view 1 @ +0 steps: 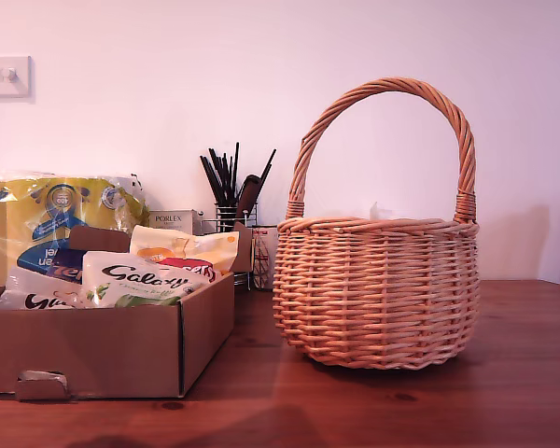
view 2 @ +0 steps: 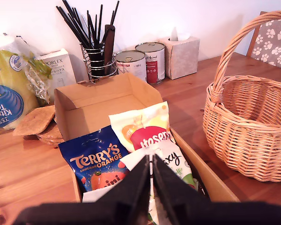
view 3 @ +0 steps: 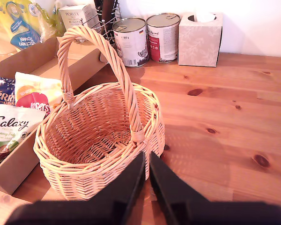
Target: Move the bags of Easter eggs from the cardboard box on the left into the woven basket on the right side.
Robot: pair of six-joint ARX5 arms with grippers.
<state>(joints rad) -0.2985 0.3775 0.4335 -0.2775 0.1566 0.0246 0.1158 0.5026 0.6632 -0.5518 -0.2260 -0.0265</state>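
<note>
The cardboard box sits at the exterior view's left, holding the bags of Easter eggs: two white Galaxy pouches, a cream-yellow pouch with a red label and a dark blue Terry's Orange pouch. The woven basket stands at the exterior view's right and looks empty inside. My first gripper hovers shut over a Galaxy pouch. Shut as well, my second gripper hangs above the basket's near rim. Neither gripper shows in the exterior view.
Behind the box are a yellow-and-blue plastic pack, a Porlex carton and a wire utensil holder. Two tins and a tissue box stand by the wall. Cork coasters lie beside the box.
</note>
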